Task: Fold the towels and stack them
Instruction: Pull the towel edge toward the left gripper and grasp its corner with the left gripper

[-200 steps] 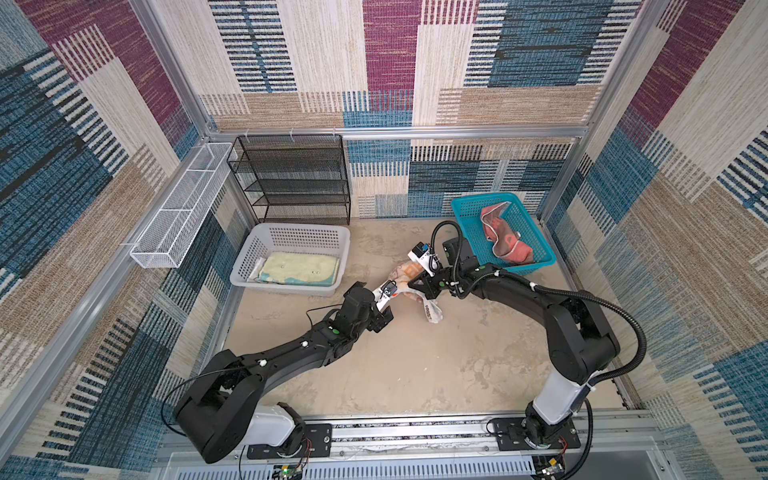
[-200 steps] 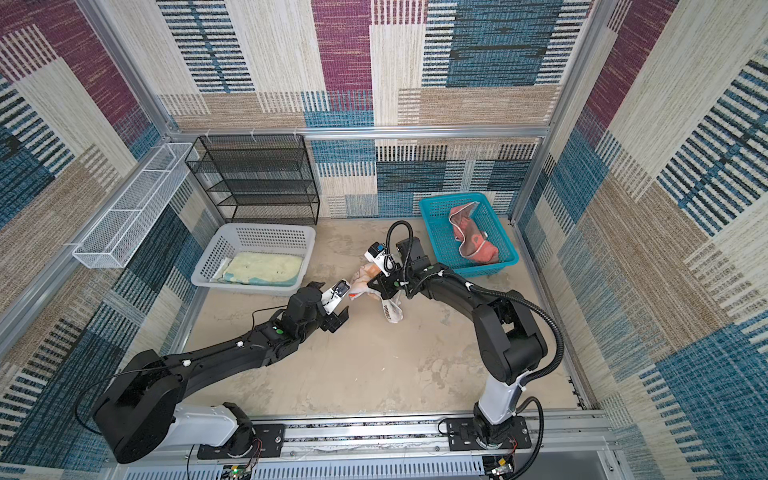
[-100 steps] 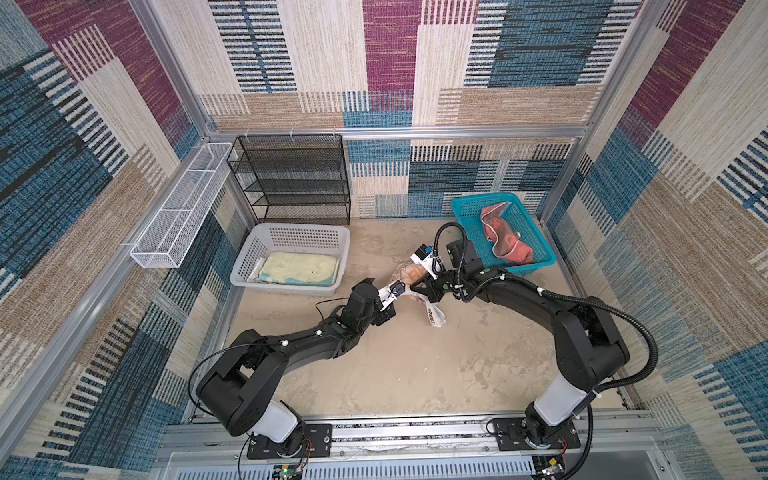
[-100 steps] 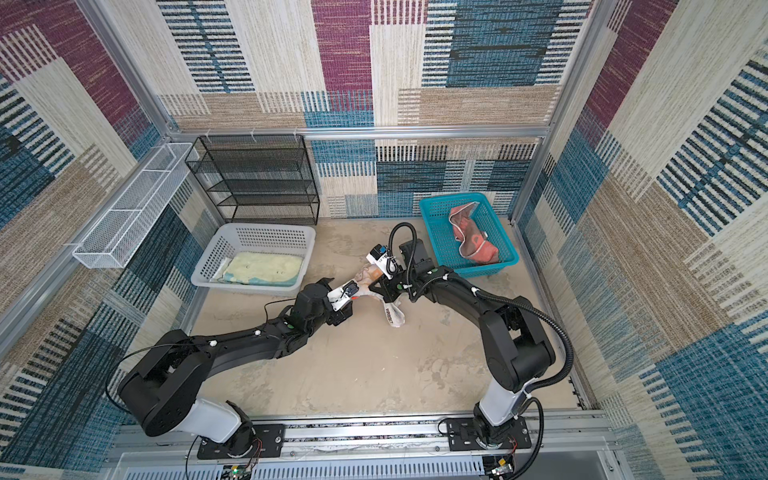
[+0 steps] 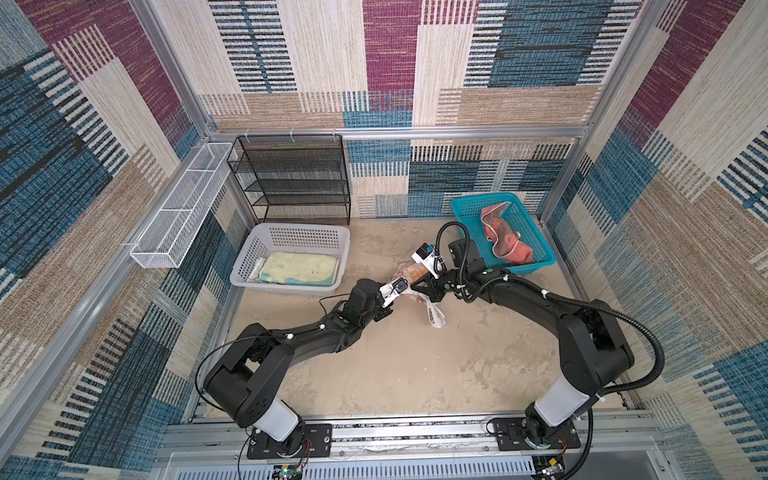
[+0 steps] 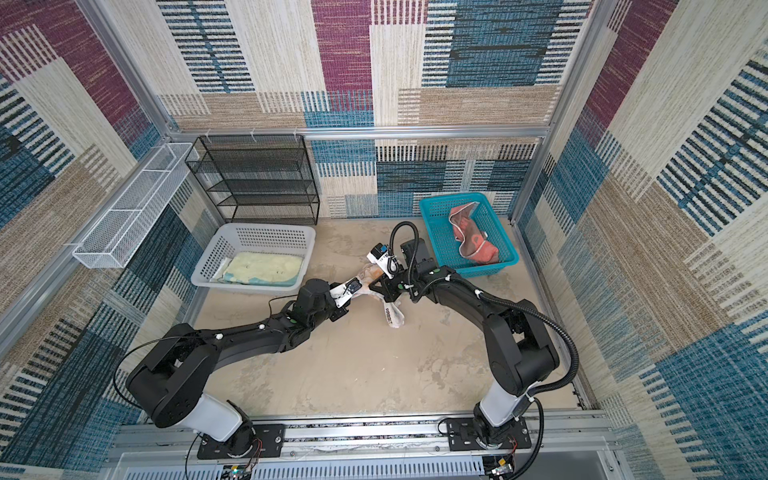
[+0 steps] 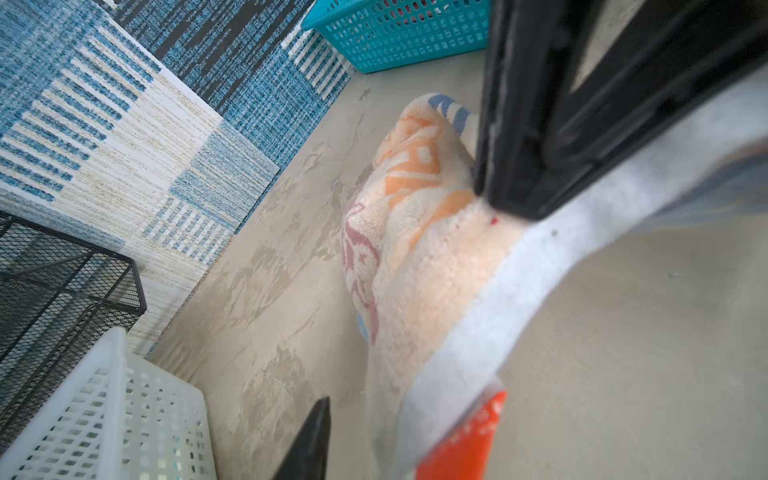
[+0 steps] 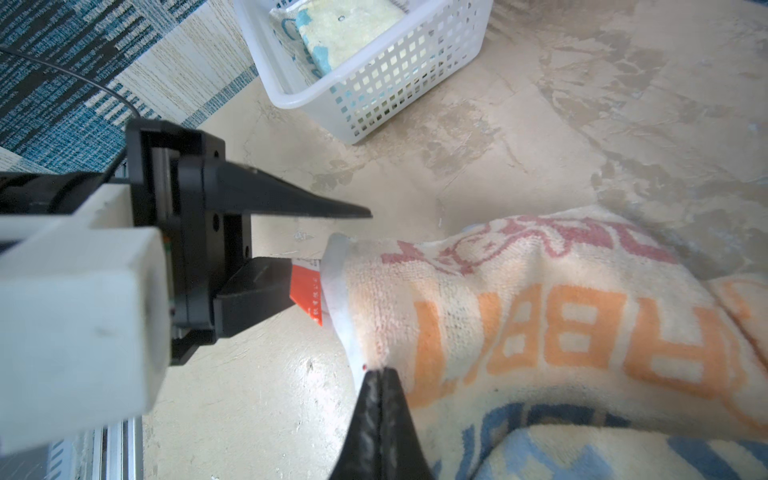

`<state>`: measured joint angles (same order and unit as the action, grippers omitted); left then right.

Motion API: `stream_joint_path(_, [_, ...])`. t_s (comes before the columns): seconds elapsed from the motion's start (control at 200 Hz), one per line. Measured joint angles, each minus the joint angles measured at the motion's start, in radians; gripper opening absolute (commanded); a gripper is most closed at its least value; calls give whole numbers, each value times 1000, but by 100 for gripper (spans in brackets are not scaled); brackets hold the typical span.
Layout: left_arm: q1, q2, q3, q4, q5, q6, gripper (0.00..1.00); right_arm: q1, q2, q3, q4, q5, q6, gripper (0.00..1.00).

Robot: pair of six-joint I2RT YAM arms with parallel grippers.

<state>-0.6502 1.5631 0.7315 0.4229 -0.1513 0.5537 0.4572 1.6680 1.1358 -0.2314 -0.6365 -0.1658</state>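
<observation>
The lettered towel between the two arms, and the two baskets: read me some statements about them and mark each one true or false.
1. The right gripper has its jaws shut on the edge of the lettered towel. True.
2. The pale yellow towel lies in the teal basket. False: it lies in the white basket.
3. Orange letters show on the lettered towel. True.
4. The coral-orange towel is neatly folded. False: it lies crumpled in the teal basket.
</observation>
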Motion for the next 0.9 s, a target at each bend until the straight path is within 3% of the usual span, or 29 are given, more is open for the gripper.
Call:
stream_joint_path(0.26, [-1,-11,126,-161,1,-65,0,0,68,5,20,8,38,0])
stream_joint_path(0.426, [-3,14,201,-299,8,-143,0,0,114,-14,84,22,100,15])
stream_joint_path(0.636, [0,68,315,-448,-29,-272,0,-2,96,-117,149,175,166,35])
stream_joint_path(0.901, [0,99,373,-560,-56,-377,0,71,-55,-290,244,339,229,43])
